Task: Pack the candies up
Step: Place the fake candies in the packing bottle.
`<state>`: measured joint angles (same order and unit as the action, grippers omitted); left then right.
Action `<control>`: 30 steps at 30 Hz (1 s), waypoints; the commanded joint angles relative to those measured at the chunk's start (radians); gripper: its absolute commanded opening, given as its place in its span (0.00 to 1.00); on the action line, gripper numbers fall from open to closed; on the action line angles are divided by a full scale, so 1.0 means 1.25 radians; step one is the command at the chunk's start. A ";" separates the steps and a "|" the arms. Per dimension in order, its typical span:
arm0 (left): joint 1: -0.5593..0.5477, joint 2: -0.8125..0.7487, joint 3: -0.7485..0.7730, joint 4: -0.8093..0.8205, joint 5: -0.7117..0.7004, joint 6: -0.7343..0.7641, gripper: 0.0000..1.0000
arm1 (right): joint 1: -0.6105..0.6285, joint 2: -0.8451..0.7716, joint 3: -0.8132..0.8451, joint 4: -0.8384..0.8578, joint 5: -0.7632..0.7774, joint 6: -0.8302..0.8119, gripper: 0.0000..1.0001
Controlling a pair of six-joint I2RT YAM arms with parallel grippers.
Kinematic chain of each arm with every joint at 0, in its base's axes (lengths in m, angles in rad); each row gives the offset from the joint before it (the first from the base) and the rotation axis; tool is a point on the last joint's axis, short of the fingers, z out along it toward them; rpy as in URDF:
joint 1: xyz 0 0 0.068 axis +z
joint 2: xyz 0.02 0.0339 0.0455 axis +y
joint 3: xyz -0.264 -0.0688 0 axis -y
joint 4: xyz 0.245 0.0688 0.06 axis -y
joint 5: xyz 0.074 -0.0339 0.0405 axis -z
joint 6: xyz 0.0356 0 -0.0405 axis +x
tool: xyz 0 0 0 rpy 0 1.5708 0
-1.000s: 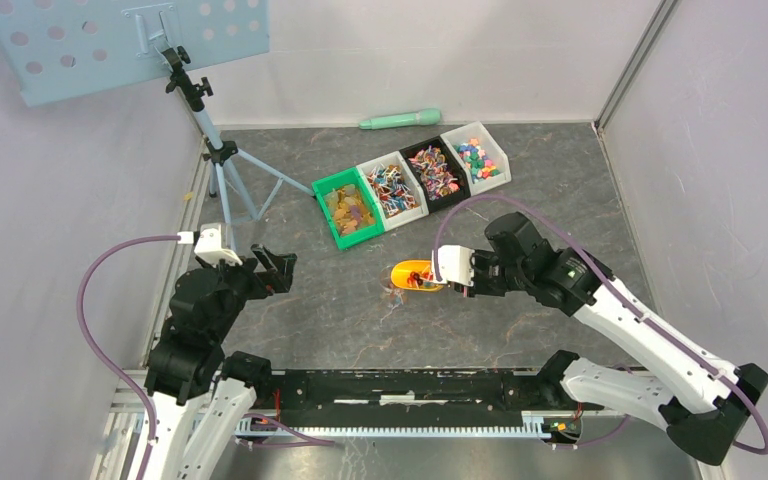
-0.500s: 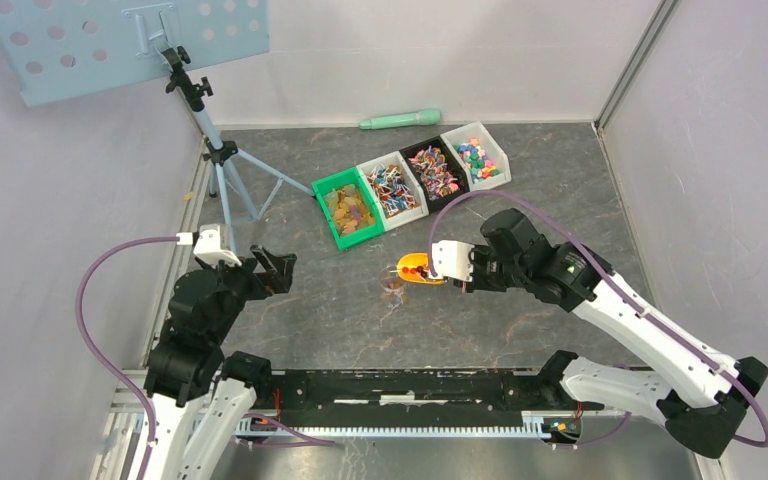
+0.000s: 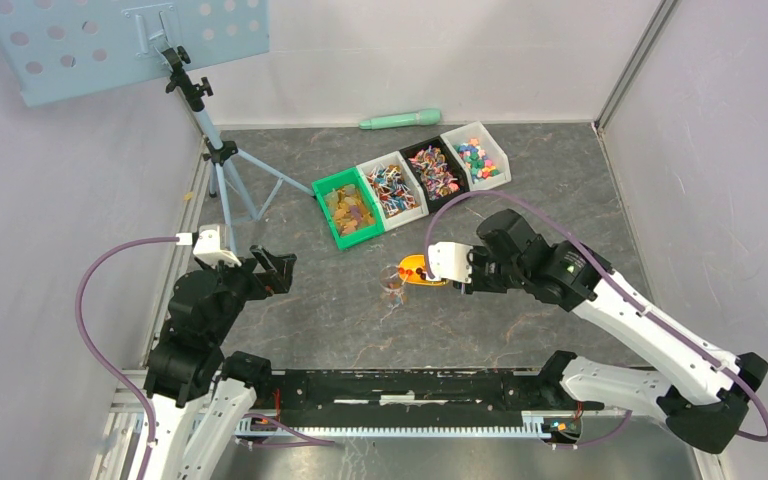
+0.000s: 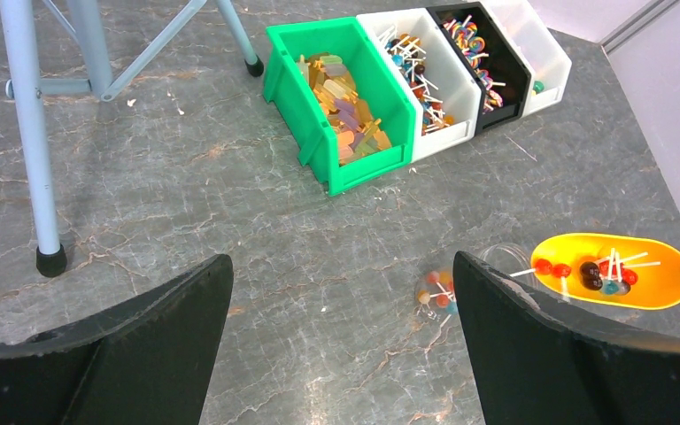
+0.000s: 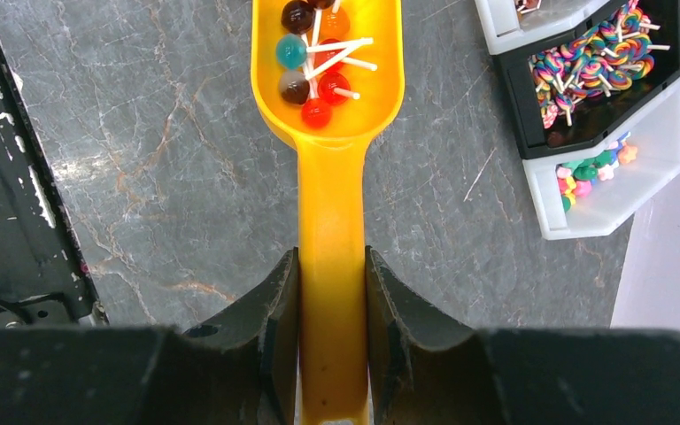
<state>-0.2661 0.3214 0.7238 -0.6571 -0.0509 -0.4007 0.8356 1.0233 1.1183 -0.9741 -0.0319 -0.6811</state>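
Few candies (image 4: 436,295) lie in the small clear jar (image 3: 392,282) on the counter (image 4: 230,204), so the packing looks barely begun. One more small load, round lollipops, sits in the yellow scoop (image 5: 332,204) right at the jar's rim and is not yet tipped in; I cannot tell if the scoop touches the jar. Most sweets lie in the four bins (image 4: 367,173) beyond the jar. The right arm reaches low toward the jar, its jaws pinching the scoop's handle from both sides. The left arm is folded well apart from the jar, jaws spread wide and empty.
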 commanded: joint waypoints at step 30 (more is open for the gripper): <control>-0.003 -0.005 0.009 0.012 0.001 0.038 1.00 | 0.044 0.053 0.107 -0.054 0.076 0.022 0.00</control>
<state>-0.2661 0.3214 0.7238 -0.6571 -0.0509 -0.4004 0.8791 1.0843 1.1912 -1.0351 0.0387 -0.6704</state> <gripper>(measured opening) 0.996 0.330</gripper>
